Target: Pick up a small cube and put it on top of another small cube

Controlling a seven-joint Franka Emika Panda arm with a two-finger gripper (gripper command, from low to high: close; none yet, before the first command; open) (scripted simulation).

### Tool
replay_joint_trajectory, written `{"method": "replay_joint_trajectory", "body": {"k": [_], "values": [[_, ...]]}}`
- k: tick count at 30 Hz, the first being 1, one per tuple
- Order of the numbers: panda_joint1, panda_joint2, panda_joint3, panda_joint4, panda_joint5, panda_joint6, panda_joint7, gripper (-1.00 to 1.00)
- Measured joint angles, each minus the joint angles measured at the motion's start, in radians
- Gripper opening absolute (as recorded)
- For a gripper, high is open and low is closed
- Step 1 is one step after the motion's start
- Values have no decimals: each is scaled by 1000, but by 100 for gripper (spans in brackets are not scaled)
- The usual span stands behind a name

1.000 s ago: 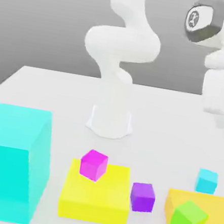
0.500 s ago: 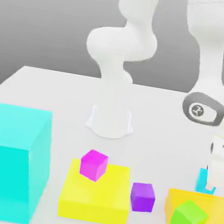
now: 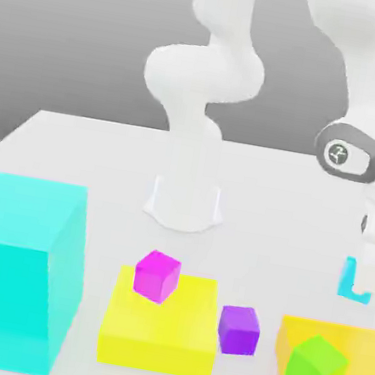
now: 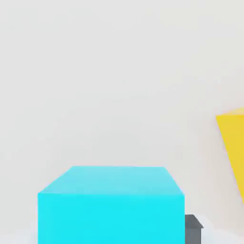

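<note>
My gripper (image 3: 355, 288) is at the exterior view's right, shut on the small light-cyan cube (image 3: 347, 277). The cube hangs a little above the table, partly covered by a white finger (image 3: 367, 271). In the hand view the same cube (image 4: 112, 205) sits close up, with a dark pad (image 4: 193, 229) against its side. A magenta cube (image 3: 157, 275) rests tilted on a flat yellow block (image 3: 162, 333). A purple cube (image 3: 238, 329) stands on the table beside that block. A green cube (image 3: 316, 366) lies tilted on an orange-yellow block (image 3: 357, 348) just below my gripper.
A huge cyan block (image 3: 14, 269) takes up the exterior view's left front. The arm's white base (image 3: 184, 201) stands mid-table behind the yellow block. The edge of the orange-yellow block (image 4: 233, 143) shows in the hand view beside the held cube.
My gripper came down from high at the right onto the small cyan cube, closed on it, and has now raised it slightly off the table.
</note>
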Motion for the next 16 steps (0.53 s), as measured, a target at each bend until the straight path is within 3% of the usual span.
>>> {"method": "replay_joint_trajectory", "body": {"k": [9,12,13,16], "values": [[-218,-27,-119,261,62,-283,183,-100],[-219,51,-129,263,42,-209,215,-100],[-209,77,-139,258,37,-178,220,100],[-209,77,-139,258,37,-178,220,100]]}}
